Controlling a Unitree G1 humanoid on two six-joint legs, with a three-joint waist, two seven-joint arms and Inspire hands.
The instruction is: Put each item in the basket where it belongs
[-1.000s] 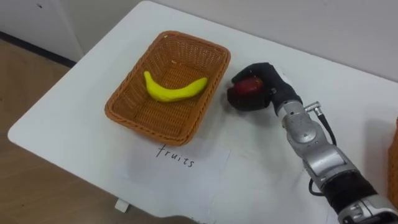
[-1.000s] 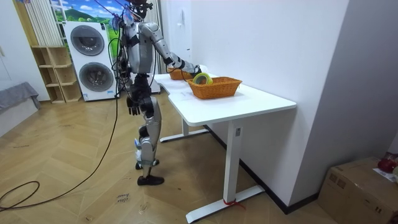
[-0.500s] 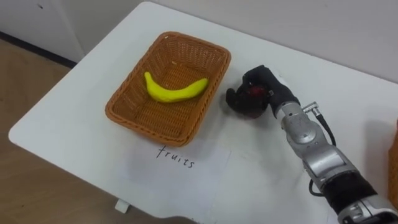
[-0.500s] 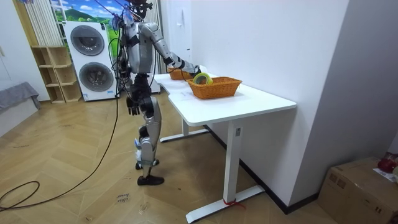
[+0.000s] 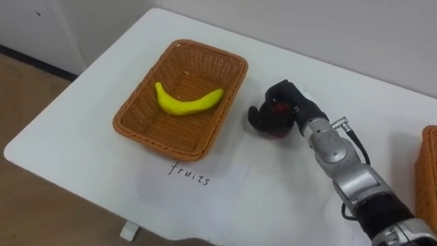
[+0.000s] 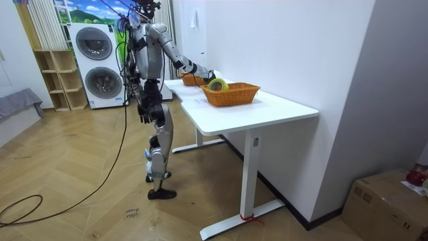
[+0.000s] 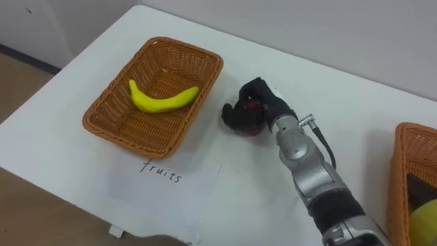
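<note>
Right hand [image 5: 292,104], black and jointed, is clamped round 1 dark red apple [image 5: 279,115], which is largely hidden by the curled fingers. The apple is held just beside the right-hand long rim of the fruit basket, outside it; whether it rests on the tabletop cannot be told. In the room view the left hand [image 6: 142,115] is seen hanging at the robot's side, and the robot is seen standing at the far end of the table with its right arm stretched over the top.

1 white, smooth, rectangular table [image 5: 82,126] with rounded corners is seen. 2 woven wicker baskets in orange-brown are counted on it. 1 rectangular basket [image 5: 164,140] is placed at the robot's left, and 1 more basket [image 7: 401,178] is cut off by the view's right edge, well apart from the first. 1 white sheet of paper [image 5: 225,181] is laid flat just in front of the left basket, and the handwritten word "fruits" can be read on it. 1 curved yellow banana [image 5: 186,102] is lying on the floor of the left basket.
</note>
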